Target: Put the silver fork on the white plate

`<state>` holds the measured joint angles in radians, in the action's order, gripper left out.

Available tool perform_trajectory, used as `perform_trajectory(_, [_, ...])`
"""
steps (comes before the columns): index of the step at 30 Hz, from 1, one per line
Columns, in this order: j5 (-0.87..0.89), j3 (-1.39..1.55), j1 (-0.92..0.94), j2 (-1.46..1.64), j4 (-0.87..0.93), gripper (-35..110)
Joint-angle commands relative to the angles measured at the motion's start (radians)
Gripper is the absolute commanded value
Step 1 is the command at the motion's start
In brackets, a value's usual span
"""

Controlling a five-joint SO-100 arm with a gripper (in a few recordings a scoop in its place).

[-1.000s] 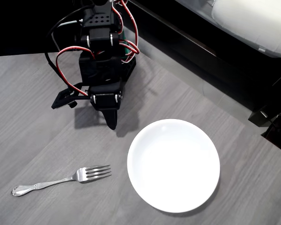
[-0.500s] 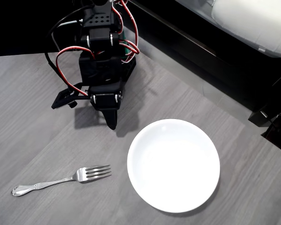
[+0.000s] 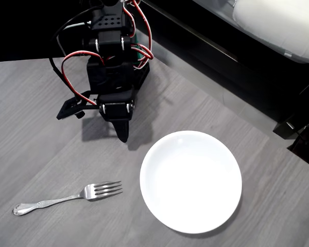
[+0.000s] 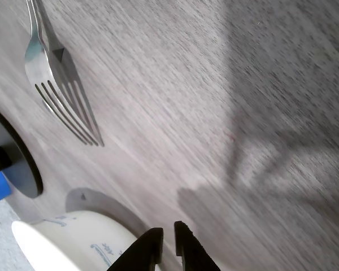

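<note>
The silver fork (image 3: pixel 67 197) lies flat on the grey wooden table at the lower left of the overhead view, tines toward the white plate (image 3: pixel 190 180), which sits just to its right. My black gripper (image 3: pixel 122 135) hangs above the table behind both, apart from them, with its jaws shut on nothing. In the wrist view the fork (image 4: pixel 51 79) is at the upper left. A glossy white curved surface that looks like the plate (image 4: pixel 62 240) is at the bottom left. The gripper (image 4: pixel 168 244) has its two dark fingertips (image 4: pixel 151 248) almost touching.
The table's far edge runs diagonally behind the arm's base (image 3: pixel 110 62), with dark floor and a white cushion (image 3: pixel 283 25) beyond. A dark round shape (image 4: pixel 17 164) sits at the wrist view's left edge; I cannot tell what it is.
</note>
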<state>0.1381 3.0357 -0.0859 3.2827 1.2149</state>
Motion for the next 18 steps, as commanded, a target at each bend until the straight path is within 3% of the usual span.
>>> perform_trajectory(1, [0.005, -0.003, 0.005, 0.028, 0.003, 0])
perform_trajectory(9, [0.008, -0.003, 0.0, 0.028, 0.005, 0])
perform_trajectory(18, [0.003, -0.003, 0.178, 0.025, -0.005, 0])
